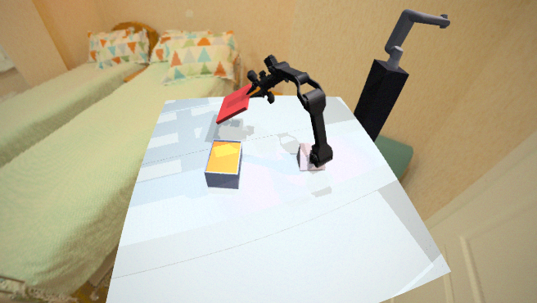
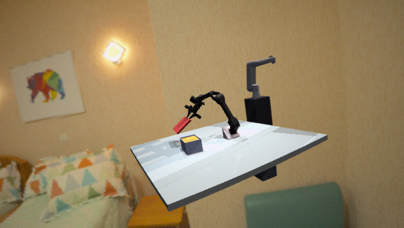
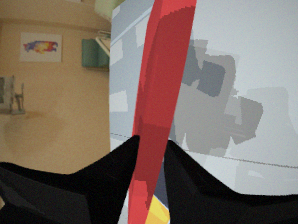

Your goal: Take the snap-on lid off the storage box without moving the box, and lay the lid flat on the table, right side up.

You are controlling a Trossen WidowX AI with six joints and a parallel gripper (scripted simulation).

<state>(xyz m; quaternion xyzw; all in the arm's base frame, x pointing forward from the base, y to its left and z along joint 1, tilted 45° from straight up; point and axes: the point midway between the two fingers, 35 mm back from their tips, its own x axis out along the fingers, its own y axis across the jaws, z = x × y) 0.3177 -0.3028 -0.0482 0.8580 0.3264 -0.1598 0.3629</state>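
My gripper (image 1: pixel 250 92) (image 2: pixel 188 118) (image 3: pixel 152 143) is shut on the red lid (image 1: pixel 235 105) (image 2: pixel 181 125) (image 3: pixel 165 65), gripping it near one edge. The lid is held in the air, steeply tilted, above the back part of the table, beyond the box in the top view. Its far edge hangs lower than the gripped edge. The storage box (image 1: pixel 223 180) (image 2: pixel 193 148) is dark grey-blue with an orange inside; it stands upright and open on the table. In the wrist view a corner of its orange inside (image 3: pixel 159 212) shows between the fingers.
The light table (image 1: pixel 262 254) (image 2: pixel 215 179) bears the box and the arm's pinkish base block (image 1: pixel 304 157) (image 2: pixel 228 133). A black pedestal (image 1: pixel 378 94) (image 2: pixel 259 111) with a grey bent arm stands behind the table's edge. The table's back edge lies behind the held lid.
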